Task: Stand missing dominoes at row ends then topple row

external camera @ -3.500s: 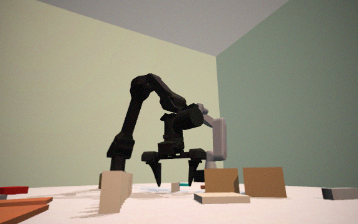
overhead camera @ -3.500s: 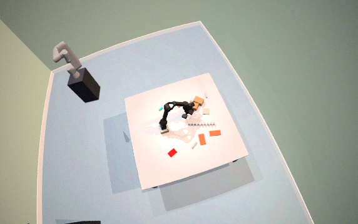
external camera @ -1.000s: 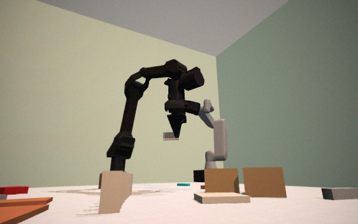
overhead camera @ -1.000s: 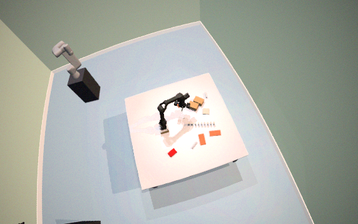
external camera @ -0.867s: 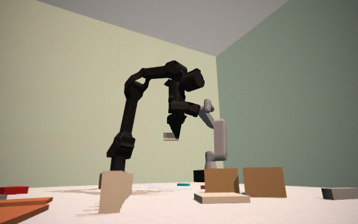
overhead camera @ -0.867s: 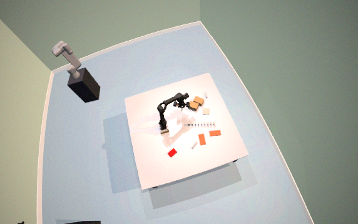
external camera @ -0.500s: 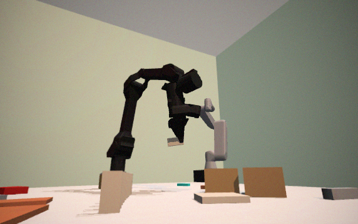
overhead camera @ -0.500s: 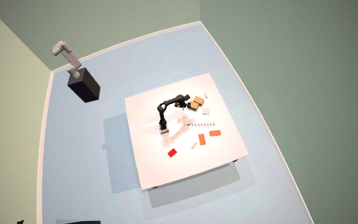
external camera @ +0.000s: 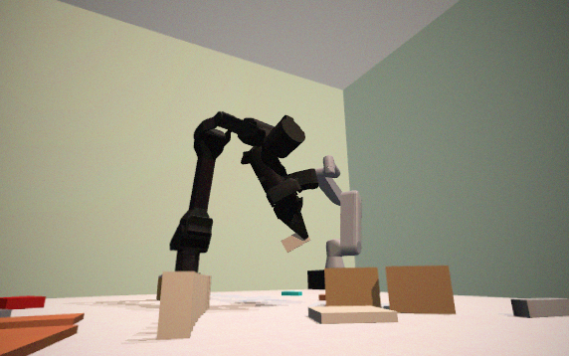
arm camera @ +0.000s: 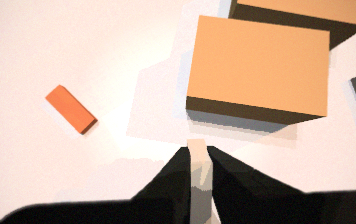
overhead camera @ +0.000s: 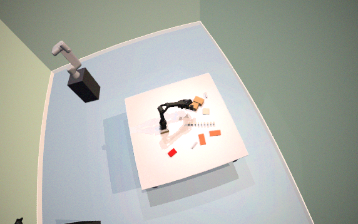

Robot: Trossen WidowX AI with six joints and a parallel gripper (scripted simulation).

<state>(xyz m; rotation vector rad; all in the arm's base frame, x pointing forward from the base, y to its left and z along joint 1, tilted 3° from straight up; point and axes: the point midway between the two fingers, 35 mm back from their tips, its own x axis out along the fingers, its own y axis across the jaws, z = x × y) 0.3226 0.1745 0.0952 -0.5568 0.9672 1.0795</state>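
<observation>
A row of standing beige dominoes [overhead camera: 204,124] [external camera: 175,305] runs across the table, seen nearly end-on in the exterior view. My gripper [external camera: 304,238] [arm camera: 198,149] is shut on a beige domino [external camera: 292,244] [arm camera: 200,172]. It holds the domino tilted, well above the table. In the wrist view the fingers are just beside a tan box, with the domino between them. In the top view the arm's end is beside the tan boxes, away from the row, and the held domino cannot be made out.
Two tan boxes [overhead camera: 198,100] [external camera: 420,289] [arm camera: 260,67] and a flat cream block [overhead camera: 206,111] [external camera: 353,315] lie on one side of the row. Orange slabs [overhead camera: 202,139] [overhead camera: 214,132] lie on the other, with a red block [overhead camera: 172,152] farther off. A small orange block [arm camera: 71,109] lies left in the wrist view.
</observation>
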